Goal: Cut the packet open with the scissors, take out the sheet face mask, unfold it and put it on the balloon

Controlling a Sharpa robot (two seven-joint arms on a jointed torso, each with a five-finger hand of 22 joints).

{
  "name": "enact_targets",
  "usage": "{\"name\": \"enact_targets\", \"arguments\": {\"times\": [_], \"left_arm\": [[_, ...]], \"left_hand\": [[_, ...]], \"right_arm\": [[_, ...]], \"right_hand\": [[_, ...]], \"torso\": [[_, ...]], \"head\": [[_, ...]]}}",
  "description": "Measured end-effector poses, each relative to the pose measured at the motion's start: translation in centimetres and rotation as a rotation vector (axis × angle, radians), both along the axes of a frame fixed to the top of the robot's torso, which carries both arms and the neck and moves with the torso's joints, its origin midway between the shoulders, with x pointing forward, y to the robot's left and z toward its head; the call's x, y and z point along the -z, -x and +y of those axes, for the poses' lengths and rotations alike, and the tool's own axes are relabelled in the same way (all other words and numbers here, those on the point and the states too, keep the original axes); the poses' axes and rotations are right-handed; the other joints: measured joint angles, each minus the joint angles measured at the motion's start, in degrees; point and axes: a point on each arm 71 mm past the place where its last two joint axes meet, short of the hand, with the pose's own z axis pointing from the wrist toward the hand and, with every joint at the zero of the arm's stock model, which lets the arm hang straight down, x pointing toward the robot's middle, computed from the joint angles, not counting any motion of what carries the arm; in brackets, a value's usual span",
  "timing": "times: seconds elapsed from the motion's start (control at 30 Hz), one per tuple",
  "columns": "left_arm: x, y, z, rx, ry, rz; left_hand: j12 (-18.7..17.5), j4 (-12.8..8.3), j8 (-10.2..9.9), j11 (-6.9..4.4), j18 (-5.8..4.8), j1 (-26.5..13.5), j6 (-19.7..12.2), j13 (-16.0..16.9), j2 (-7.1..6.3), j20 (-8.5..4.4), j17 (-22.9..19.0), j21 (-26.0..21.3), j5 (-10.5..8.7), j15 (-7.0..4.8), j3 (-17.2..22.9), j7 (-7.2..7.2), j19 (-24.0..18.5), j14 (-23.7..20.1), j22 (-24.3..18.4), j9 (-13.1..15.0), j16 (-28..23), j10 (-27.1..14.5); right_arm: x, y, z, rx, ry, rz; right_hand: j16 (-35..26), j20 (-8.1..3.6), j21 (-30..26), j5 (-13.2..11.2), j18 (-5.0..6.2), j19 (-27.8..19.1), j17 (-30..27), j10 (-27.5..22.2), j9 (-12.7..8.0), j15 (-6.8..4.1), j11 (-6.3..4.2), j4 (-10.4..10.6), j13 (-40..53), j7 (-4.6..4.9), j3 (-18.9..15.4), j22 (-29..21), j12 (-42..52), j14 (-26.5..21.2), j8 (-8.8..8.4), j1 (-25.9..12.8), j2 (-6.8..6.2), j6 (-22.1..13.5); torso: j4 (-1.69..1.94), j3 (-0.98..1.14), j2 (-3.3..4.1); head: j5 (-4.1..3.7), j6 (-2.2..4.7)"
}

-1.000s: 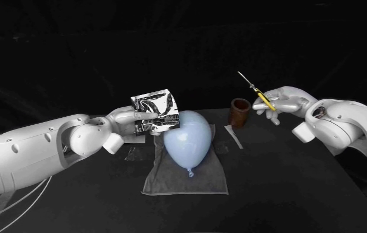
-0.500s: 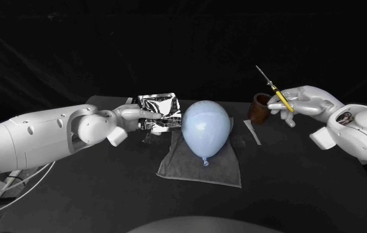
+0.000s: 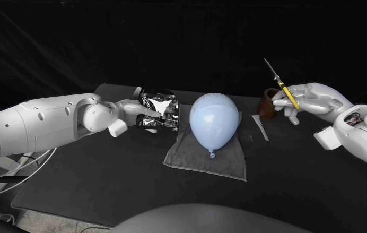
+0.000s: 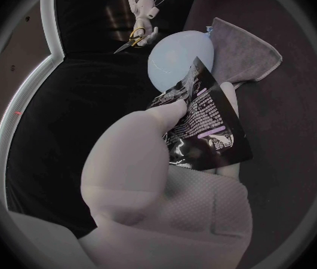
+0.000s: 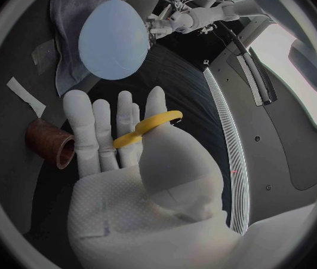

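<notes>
Black table (image 3: 99, 161); grey towel (image 3: 190, 161) under balloon (image 3: 213, 117); black curtain (image 3: 183, 31) behind.

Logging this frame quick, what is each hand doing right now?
Left hand: holding the packet.
Right hand: holding the scissors.

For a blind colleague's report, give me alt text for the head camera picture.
The robot's left hand holds a glossy black packet upright beside a pale blue balloon lying on a grey cloth on the table. Its right hand holds yellow-handled scissors, blades pointing up, near a brown cup.
</notes>
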Motion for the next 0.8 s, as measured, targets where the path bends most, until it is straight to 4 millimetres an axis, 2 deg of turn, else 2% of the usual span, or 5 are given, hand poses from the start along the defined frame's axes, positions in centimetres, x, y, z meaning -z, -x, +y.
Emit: {"name": "enact_targets", "arguments": {"times": [0.27,0.33,0.47,0.57,0.8], "left_arm": [[1.5,0.7,0.3,0.029,-0.066,0.098],[1.7,0.7,0.1,0.040,-0.079,0.118],[2.0,0.8,-0.7,0.063,-0.097,0.147],[2.1,0.9,-1.3,0.078,-0.108,0.161],[2.2,1.2,-2.5,0.091,-0.123,0.175]], "left_hand": [[0.0,1.4,-0.2,0.20,-0.02,-1.7,-0.4,0.0,0.09,0.02,0.8,0.0,-0.10,0.20,-1.5,0.01,0.0,0.2,-0.1,0.3,0.3,-0.9],[-0.2,1.8,-0.9,0.37,-0.03,-2.0,-1.5,0.0,-0.16,0.21,1.1,0.0,-0.10,0.20,-1.9,0.23,0.2,0.2,-0.2,2.0,0.3,-2.2],[-0.2,2.6,-2.7,1.20,-0.06,-3.3,-3.2,-0.1,-0.26,0.22,2.1,-0.3,-0.04,0.63,-2.6,1.17,0.2,-0.2,-0.4,1.6,0.3,-5.3],[-0.3,2.9,-3.6,1.74,-0.37,-3.2,-4.4,-0.1,-0.58,0.74,2.4,-0.7,0.04,1.27,-2.9,1.58,-0.3,-0.9,-0.5,1.0,0.3,-7.0],[-0.3,5.8,-6.3,3.98,-0.40,-5.3,-9.5,-0.1,-3.35,3.38,2.9,-3.8,0.04,3.55,-6.1,2.49,-4.3,-5.8,-0.7,-0.4,-2.0,-13.7]], "right_arm": [[0.2,0.1,0.3,0.000,-0.020,0.009],[0.2,0.1,0.3,0.000,-0.024,0.011],[0.3,0.2,0.5,-0.002,-0.031,0.014],[0.3,0.2,0.5,-0.002,-0.035,0.016],[0.3,0.2,0.6,-0.002,-0.041,0.017]], "right_hand": [[-0.2,0.00,0.0,0.0,0.00,0.0,0.1,0.0,0.0,0.00,0.00,-0.3,0.0,-0.08,0.0,0.0,-0.2,0.0,0.00,0.8,0.11,0.1],[-0.2,0.00,0.0,0.0,0.00,0.0,0.1,0.0,0.0,0.00,0.00,-0.3,0.0,-0.09,0.0,0.0,-0.2,0.0,0.00,0.8,0.11,0.1],[-0.2,0.00,0.0,0.0,0.00,0.0,0.2,0.0,0.0,0.00,0.01,-0.8,0.0,-0.10,0.1,0.0,-0.2,0.0,-0.23,0.8,0.11,0.1],[-0.2,0.00,0.0,0.0,0.01,0.0,0.2,0.0,0.0,0.00,0.01,-0.8,0.0,-0.10,0.1,0.0,-0.3,0.0,-0.23,0.8,0.11,0.1],[-0.2,0.01,0.0,0.0,0.00,0.0,0.2,0.0,0.0,0.00,0.01,-0.8,0.0,0.04,0.1,0.0,-0.4,0.0,-0.23,0.8,0.11,0.2]], "torso": [[-0.02,0.01,-0.04],[-0.02,0.04,-0.05],[-0.09,0.04,-0.04],[-0.12,0.04,-0.01],[-0.14,0.08,0.03]], "head": [[0.34,-0.58],[0.24,-0.66],[-0.12,-0.86],[-0.34,-0.91],[-0.53,-1.10]]}}
